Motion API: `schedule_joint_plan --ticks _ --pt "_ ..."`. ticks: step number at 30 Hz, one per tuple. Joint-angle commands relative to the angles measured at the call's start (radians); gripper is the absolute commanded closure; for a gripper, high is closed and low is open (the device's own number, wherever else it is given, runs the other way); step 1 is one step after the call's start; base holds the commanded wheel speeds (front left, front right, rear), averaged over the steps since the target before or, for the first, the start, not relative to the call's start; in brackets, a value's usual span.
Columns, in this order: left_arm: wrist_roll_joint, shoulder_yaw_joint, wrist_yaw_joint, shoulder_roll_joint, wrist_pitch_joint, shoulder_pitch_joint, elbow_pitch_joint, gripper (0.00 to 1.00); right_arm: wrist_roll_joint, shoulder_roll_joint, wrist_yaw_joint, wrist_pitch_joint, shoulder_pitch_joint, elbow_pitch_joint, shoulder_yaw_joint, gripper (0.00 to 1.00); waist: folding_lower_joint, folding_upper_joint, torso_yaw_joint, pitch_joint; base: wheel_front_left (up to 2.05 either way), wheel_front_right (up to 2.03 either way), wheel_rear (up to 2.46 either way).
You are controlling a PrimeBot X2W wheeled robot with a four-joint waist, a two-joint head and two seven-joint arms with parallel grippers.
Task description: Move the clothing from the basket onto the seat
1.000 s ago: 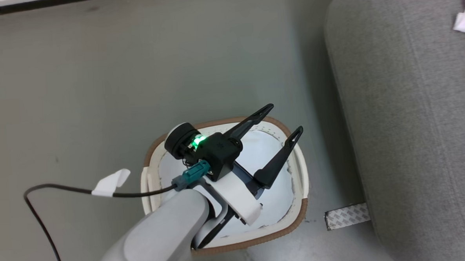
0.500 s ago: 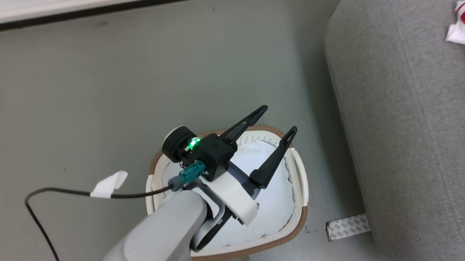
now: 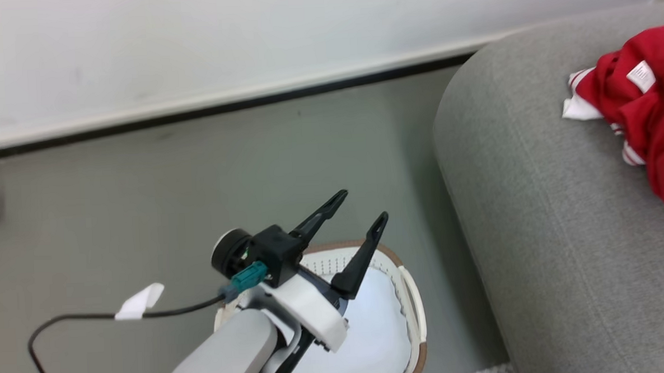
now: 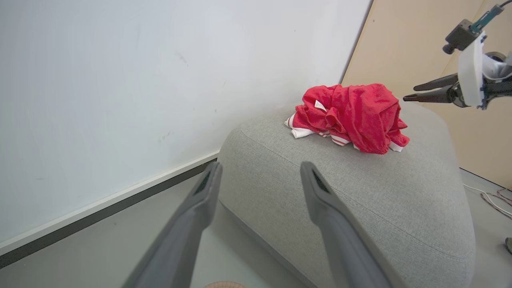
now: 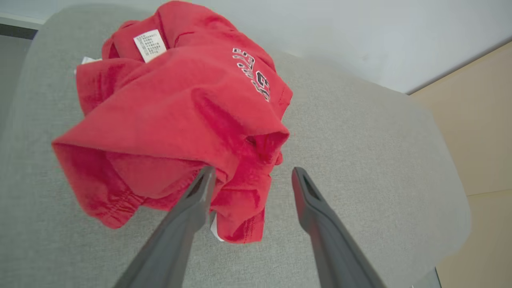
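Observation:
The clothing [image 3: 642,111], a crumpled bright red heap with white trim and a small white tag, lies on the seat [image 3: 535,217], a big light grey sofa. In the right wrist view my right gripper [image 5: 253,172] stands open just over the clothing [image 5: 180,112], its left finger at the fabric's edge. The left wrist view shows the clothing [image 4: 352,116] on the seat [image 4: 360,200] with the right gripper [image 4: 412,92] beside it. My left gripper [image 3: 362,206] is open and holds nothing, above the basket [image 3: 413,306], where white liner cloth [image 3: 372,330] shows.
A white wall with dark skirting [image 3: 250,100] runs behind the grey floor. A black cable with a white tape tag [image 3: 141,300] trails from my left wrist. A beige panel [image 4: 420,40] stands behind the seat, and thin cables [image 4: 492,198] lie on the floor.
The head camera has tilted up, so the wall and most of the clothing now show. The left gripper stays open over the basket. The right gripper has opened.

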Motion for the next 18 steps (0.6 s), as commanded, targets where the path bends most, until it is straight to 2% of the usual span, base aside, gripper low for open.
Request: schedule_joint_plan --ticks 1,8,18 --pt "-0.01 0.012 0.007 0.011 -0.004 0.029 -0.004 0.0 0.027 -0.026 -0.002 -0.002 0.018 -0.032 0.022 0.0 0.0001 0.0 -0.007 -0.072 0.0 0.0 0.0" --pt "-0.026 0.096 0.048 0.04 -0.004 0.109 -0.054 0.0 0.078 -0.061 -0.002 -0.094 0.025 -0.16 0.049 0.0 0.0001 0.0 0.026 -0.186 0.0 0.0 0.0" --pt "-0.047 0.264 0.107 0.086 -0.004 0.264 -0.116 0.0 0.052 0.036 -0.002 -0.285 0.125 -0.262 -0.03 0.0 0.0001 0.0 0.109 -0.292 0.0 0.0 0.0"
